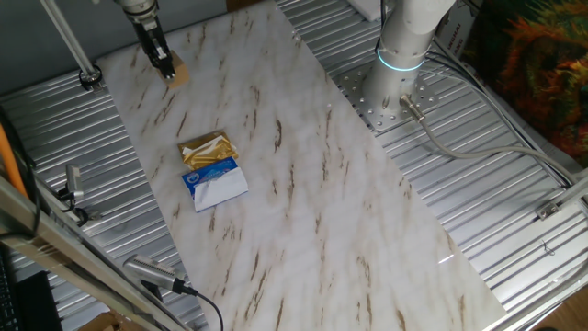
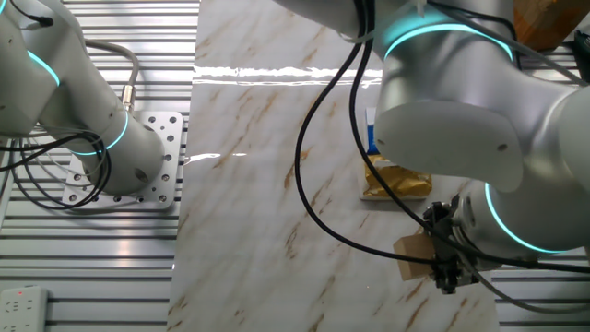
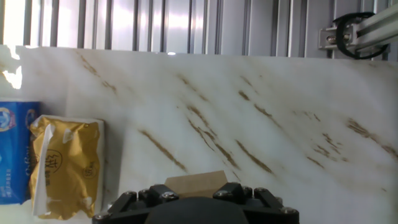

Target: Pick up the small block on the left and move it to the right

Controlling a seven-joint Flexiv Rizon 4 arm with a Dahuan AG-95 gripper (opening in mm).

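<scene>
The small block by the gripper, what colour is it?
Plain light tan wood: the small block, clearest in the other fixed view.

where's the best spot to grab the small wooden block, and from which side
Grip the small wooden block across two opposite flat side faces, coming straight down from above. It sits flat on the marble table, apart from the gold packet, so its sides look free. The pincer is already right at it.

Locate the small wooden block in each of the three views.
One fixed view: the small block is upper left, at the gripper.
The other fixed view: lower right.
Hand view: bottom centre.
Shared landmark: the gold packet.
</scene>
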